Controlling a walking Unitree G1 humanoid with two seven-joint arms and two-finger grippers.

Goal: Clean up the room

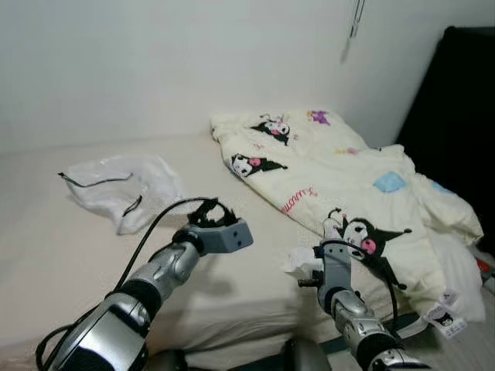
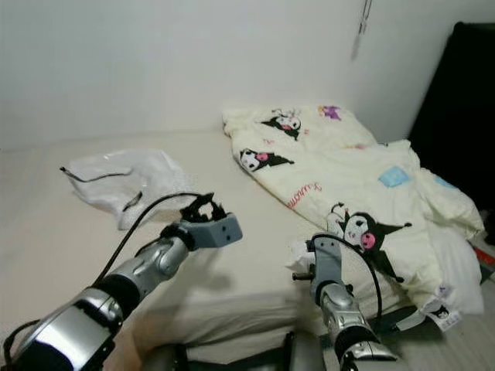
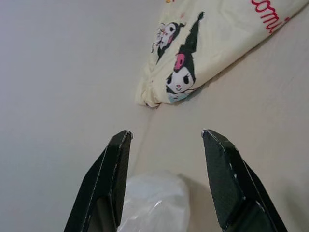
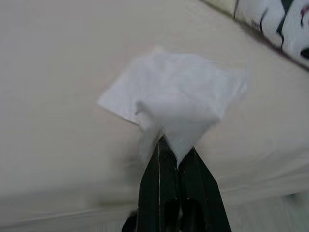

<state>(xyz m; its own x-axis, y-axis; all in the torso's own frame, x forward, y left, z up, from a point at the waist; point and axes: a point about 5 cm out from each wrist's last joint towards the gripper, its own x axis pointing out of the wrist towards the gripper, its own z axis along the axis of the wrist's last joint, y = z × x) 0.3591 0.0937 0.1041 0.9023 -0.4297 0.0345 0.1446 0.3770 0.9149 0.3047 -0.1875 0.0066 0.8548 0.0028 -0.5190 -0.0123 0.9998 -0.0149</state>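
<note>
1. On the left of the bed (image 1: 69,255), a clear plastic bag (image 1: 128,185) lies crumpled and slack on the bare sheet, near the wall (image 1: 116,69); its mouth looks partly open, though the opening is hard to read.
2. The left gripper (image 3: 166,145) hovers above the sheet just beside the bag, its two fingers spread wide with nothing between them; the left wrist view shows the bag's edge below the gap.
3. Right of that, near the front edge of the bed, the right gripper (image 4: 175,157) is clenched on a white tissue (image 4: 174,101), pinching it at a bunched corner; the rest of the sheet spreads out flat beyond the fingers, close over the bed.
4. Farther right, a cream blanket (image 1: 348,178) with cartoon prints lies rumpled, well clear of the bag.
5. Judged step: picking up litter (the tissue is held, not yet binned); the next move calls for carrying it across to the bag, probably with the left gripper holding the mouth open; a thin tissue may tear or slip.
</note>
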